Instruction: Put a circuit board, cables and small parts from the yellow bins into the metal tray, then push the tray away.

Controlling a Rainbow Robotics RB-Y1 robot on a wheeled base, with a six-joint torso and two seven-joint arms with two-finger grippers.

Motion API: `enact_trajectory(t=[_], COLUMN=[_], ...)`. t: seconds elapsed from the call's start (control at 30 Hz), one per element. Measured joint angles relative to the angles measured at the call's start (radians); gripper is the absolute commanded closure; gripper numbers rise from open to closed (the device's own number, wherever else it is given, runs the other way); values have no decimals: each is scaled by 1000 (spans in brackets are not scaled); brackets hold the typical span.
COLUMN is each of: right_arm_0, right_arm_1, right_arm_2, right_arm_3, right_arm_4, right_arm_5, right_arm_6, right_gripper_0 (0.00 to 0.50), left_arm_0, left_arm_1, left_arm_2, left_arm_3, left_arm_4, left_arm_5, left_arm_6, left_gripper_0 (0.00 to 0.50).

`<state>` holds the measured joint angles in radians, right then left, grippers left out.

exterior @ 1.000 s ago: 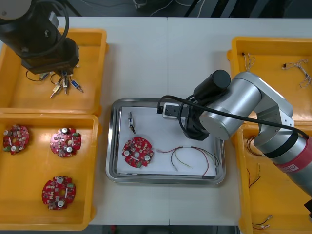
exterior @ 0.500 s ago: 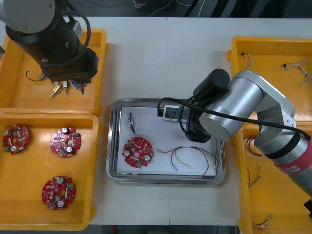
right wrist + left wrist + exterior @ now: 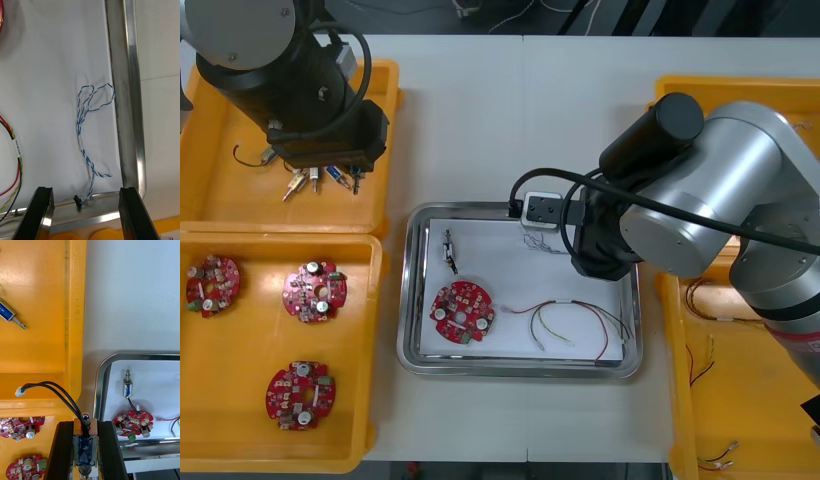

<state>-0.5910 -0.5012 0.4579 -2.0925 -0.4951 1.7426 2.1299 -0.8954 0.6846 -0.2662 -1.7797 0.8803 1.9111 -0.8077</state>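
Observation:
My left gripper (image 3: pixel 85 427) is shut on a small metal part (image 3: pixel 85 445) with a blue body and a looping black lead. It hangs above the inner wall of the far-left yellow bin (image 3: pixel 37 315), close to the metal tray (image 3: pixel 102 375). My right gripper (image 3: pixel 84 191) is open over the tray's far right corner. A twisted blue and white cable (image 3: pixel 88 123) lies loose on the white floor beyond its fingers. The tray (image 3: pixel 412 300) also holds a red circuit board (image 3: pixel 462 312), a small metal part (image 3: pixel 449 250) and a red and yellow cable (image 3: pixel 570 322).
Several small metal parts (image 3: pixel 305 182) lie in the far-left bin (image 3: pixel 220 190). Three circuit boards (image 3: pixel 312 292) sit in the near-left bin. The right-hand bins (image 3: pixel 740 130) hold more cables. My right arm (image 3: pixel 700 200) covers the tray's right rim.
My left arm has moved right across the far-left bin towards the tray. My right arm has pulled up and to the right, and the blue and white cable now lies in the tray.

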Motion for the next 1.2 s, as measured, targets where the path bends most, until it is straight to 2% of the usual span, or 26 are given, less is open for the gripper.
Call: enact_trajectory(t=[0.13,0.27,0.47,0.63,0.73,0.9,1.07,1.2], right_arm_0=[0,-9,-37,-57,-59,-59,-58,-48], right_arm_1=[3,4,5,-3,-33,-111,-183,-235], right_arm_2=[-62,-148,-296,-401,-439,-459,-473,-486], right_arm_3=[-31,-34,-34,-35,-35,-35,-35,-35], right_arm_4=[-33,-106,-182,-257,-296,-309,-308,-308], right_arm_5=[74,168,174,174,174,174,174,174], right_arm_6=[-4,-20,-50,-186,-272,-361,-516,-582], right_gripper_0=[0,0,0,0,0,0,0,0], left_arm_0=[0,0,-6,-19,-23,-28,-35,-36], left_arm_1=[-5,-27,-79,-115,-138,-172,-200,-220], left_arm_2=[0,0,-7,-57,-96,-157,-231,-284], left_arm_3=[-1,-5,-7,-7,-7,-7,-7,-7], left_arm_4=[0,-17,-54,-99,-120,-138,-153,-171], left_arm_5=[0,0,0,1,1,1,-6,-32], left_arm_6=[0,0,2,4,5,38,170,257], left_gripper_0=[500,500,500,500,500,500,500,500])
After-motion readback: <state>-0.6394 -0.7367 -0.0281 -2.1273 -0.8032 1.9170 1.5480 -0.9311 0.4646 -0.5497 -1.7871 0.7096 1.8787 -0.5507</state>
